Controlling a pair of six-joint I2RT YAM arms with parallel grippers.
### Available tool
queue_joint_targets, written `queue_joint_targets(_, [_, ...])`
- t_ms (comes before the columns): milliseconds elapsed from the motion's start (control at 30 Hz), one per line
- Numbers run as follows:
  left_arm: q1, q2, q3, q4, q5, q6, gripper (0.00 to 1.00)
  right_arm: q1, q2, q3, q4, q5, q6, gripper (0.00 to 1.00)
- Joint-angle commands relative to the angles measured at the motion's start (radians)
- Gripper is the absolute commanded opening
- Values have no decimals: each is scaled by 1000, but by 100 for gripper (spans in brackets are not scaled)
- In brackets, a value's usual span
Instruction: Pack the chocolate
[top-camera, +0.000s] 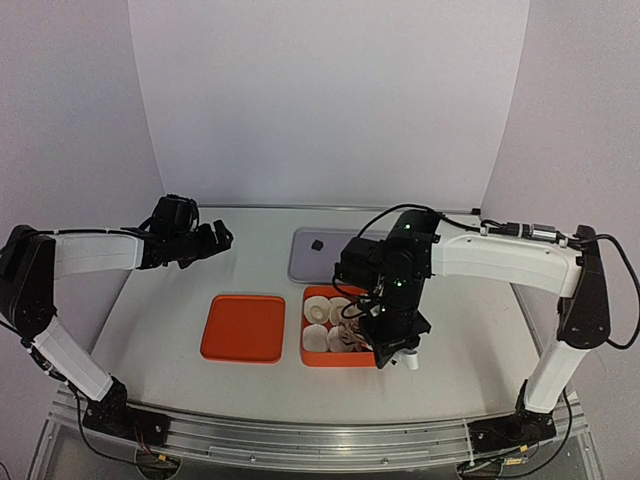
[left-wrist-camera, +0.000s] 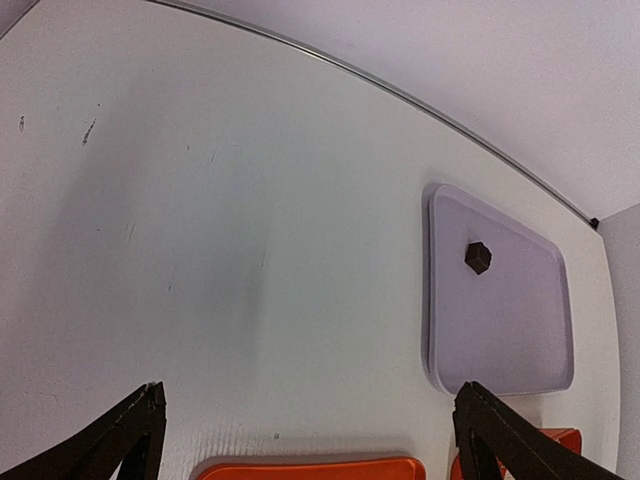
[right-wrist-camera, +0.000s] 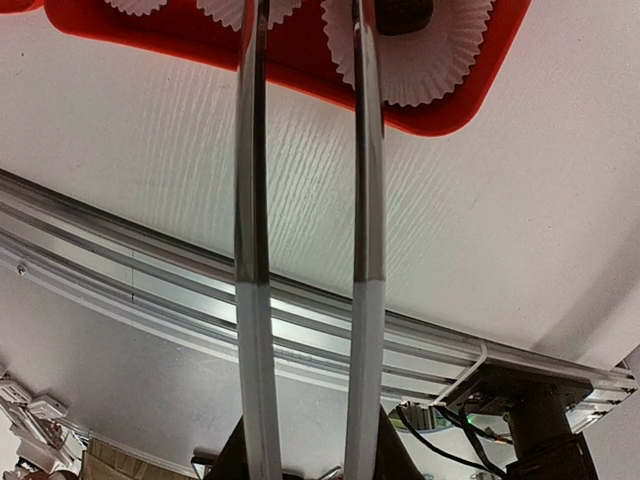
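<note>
Right wrist: my right gripper (right-wrist-camera: 308, 30), smooth steel blades narrowly apart, grip unclear; dark chocolate (right-wrist-camera: 403, 14) in pleated paper cup (right-wrist-camera: 440, 70); left wrist: my left gripper (left-wrist-camera: 310, 400) spread wide.

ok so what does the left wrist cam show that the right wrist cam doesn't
Only the left wrist view: a grey tray with one dark chocolate on it, and the left gripper, open and empty.
Only the right wrist view: white paper cups in the orange box, one holding a dark lump, two long metal prongs, and the table's front rail.
Both: the white table and the orange box, just a corner of it in the left view.
</note>
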Motion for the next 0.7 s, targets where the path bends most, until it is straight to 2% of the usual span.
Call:
queue_joint_targets(0, [6,-33,5,27,-13,6,100,15,-39,68,-200,21,5,0])
queue_joint_targets(533, [6,-39,-5,30,-20,6,100,23,2,29,-196,-4,9,0])
queue_joint_targets(667, [6,-43,-6,30,-20,7,100,23,15,22,-188,-6,5,5])
